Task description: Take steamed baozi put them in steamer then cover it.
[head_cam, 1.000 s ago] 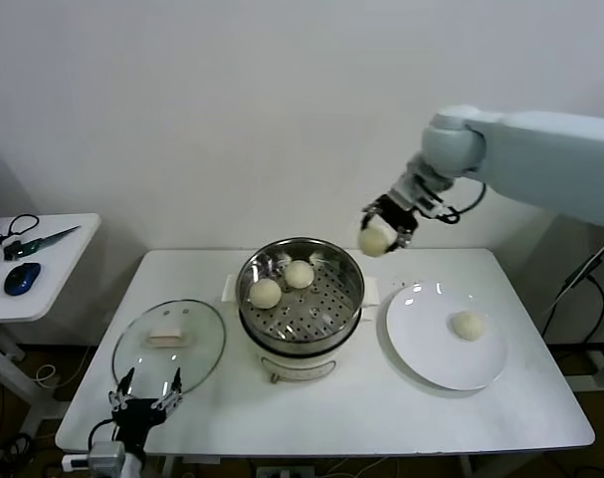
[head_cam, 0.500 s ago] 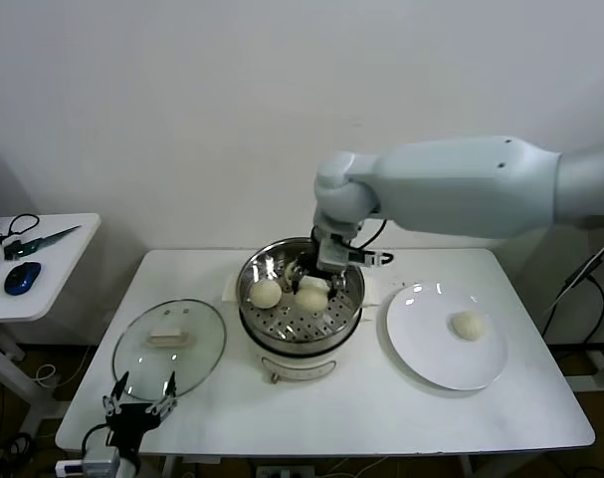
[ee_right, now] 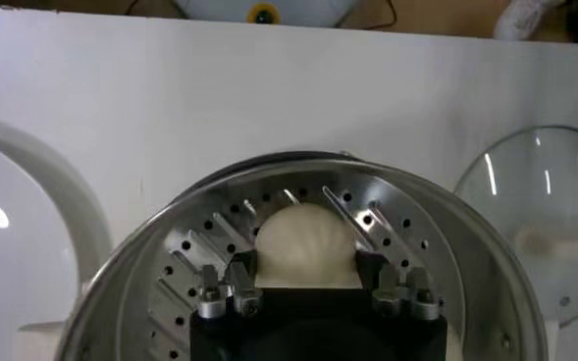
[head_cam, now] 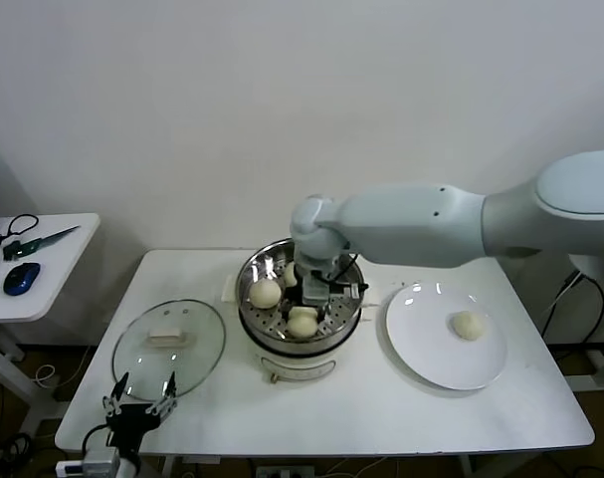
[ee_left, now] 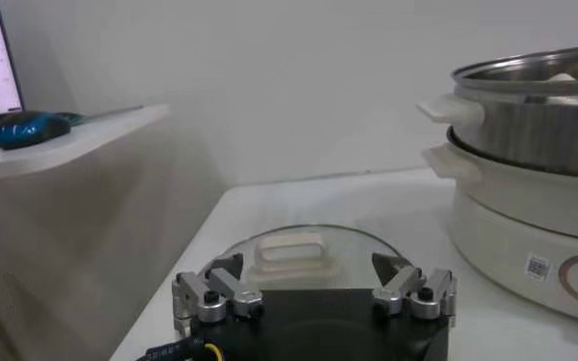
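The steamer (head_cam: 282, 360) stands mid-table, its perforated tray (ee_right: 188, 257) showing in the right wrist view. My right gripper (head_cam: 304, 307) reaches down into it, shut on a steamed baozi (ee_right: 304, 241) low over the tray's front part. One baozi (head_cam: 266, 293) lies on the tray at the left, and another (head_cam: 290, 271) is partly hidden behind the wrist. A further baozi (head_cam: 468, 325) rests on the white plate (head_cam: 431, 358). The cover (head_cam: 169, 344) lies flat on the table left of the steamer. My left gripper (head_cam: 140, 403) waits open at the table's front-left edge, just before the cover (ee_left: 298, 247).
A small side table (head_cam: 28, 261) with a blue mouse (head_cam: 20, 279) and scissors stands off to the left. The right arm's long white body spans above the plate. The steamer's side handle (ee_left: 452, 108) juts toward the left gripper's side.
My right arm swung left from above the plate side and lowered the baozi it holds into the steamer. The left gripper has hardly moved.
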You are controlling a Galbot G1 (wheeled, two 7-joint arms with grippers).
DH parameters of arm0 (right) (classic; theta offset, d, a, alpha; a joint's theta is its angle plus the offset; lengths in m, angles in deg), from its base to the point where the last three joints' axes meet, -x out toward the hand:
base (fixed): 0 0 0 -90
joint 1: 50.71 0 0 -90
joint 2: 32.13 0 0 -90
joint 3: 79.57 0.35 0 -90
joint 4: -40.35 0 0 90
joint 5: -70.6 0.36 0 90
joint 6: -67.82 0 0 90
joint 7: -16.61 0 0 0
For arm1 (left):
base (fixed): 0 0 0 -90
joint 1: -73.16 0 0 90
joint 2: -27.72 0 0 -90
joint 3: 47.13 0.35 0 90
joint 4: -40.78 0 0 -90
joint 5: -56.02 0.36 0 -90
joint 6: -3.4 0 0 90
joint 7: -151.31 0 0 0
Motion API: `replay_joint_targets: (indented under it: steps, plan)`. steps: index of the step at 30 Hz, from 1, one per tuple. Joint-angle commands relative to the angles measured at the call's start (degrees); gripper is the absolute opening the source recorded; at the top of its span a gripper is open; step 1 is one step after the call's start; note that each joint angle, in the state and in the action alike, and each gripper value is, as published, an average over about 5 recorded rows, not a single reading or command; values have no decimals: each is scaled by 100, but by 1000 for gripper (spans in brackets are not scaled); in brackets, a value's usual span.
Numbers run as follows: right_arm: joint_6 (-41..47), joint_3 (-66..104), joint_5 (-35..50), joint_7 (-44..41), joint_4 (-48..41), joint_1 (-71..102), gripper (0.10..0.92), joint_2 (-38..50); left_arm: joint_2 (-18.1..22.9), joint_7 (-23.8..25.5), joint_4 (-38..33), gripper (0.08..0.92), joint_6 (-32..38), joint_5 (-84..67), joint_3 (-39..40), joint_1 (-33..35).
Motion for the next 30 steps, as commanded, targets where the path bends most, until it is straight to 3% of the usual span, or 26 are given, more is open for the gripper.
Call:
replay_joint_targets:
  steps: [1, 4, 10, 14, 18, 25, 30]
  plan:
    - [26, 69, 10, -59, -236, 257, 662, -196, 2, -1, 7, 823, 4, -1, -3, 1]
    - [127, 27, 643, -332, -117, -114, 679, -157, 6, -2, 0, 823, 8, 0, -6, 13]
    - [210, -238, 2139, -1009, -293, -1243, 804, 201, 3, -3, -11, 823, 14, 0, -26, 34]
    - [391, -496, 2740, -1404, -749, -1787, 821, 926, -3, -2, -12, 823, 21, 0, -32, 49]
    - [1223, -1127, 3346, -1629, -982, -2111, 823, 2062, -2, -3, -16, 823, 30, 0, -25, 47]
    - [2611, -1449, 2883, -1031, -1030, -1406, 823, 3876, 4, 0, -42, 823, 22, -12, -4, 6]
    - [2967, -550, 2229, -782, -1147, -172, 823, 4405, 36, 3, -38, 823, 16, 1, -12, -86]
